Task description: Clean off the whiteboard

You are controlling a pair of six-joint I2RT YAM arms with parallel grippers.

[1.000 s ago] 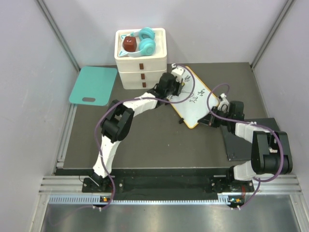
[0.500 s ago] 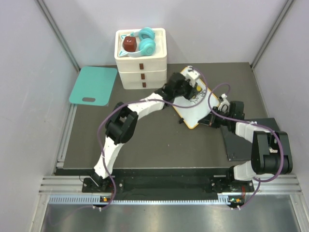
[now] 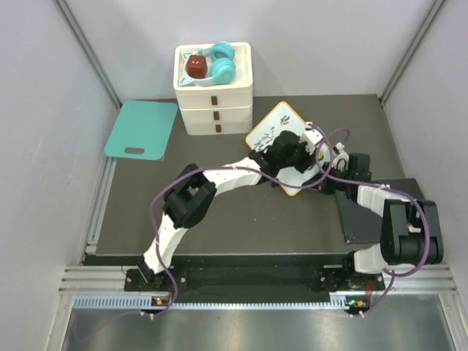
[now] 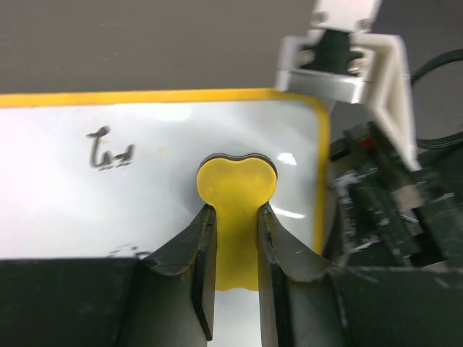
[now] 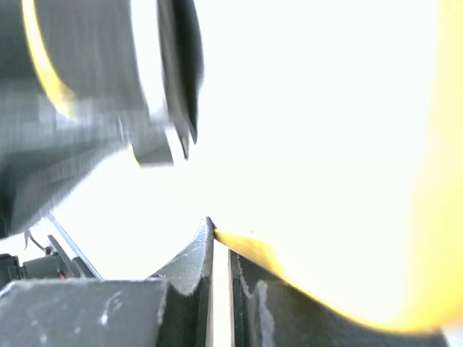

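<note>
Dark table mat (image 3: 241,219): whiteboard (image 3: 272,123) sits right of centre, your right gripper (image 5: 221,242) clenched on its orange rim. Left gripper (image 4: 233,211) grasps yellow eraser (image 4: 236,179); keep it pressed flat and sweep toward the scribbles (image 4: 110,150).

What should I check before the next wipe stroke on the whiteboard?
1. Grip: left gripper clamps the yellow eraser: ok.
2. Contact: eraser flat on the whiteboard: cannot tell.
3. Hold-down: right gripper shut on the whiteboard's rim: ok.
4. Board clean: not ok, black scribbles show.
5. Room ahead: not ok, right arm sits just past the rim.
</note>
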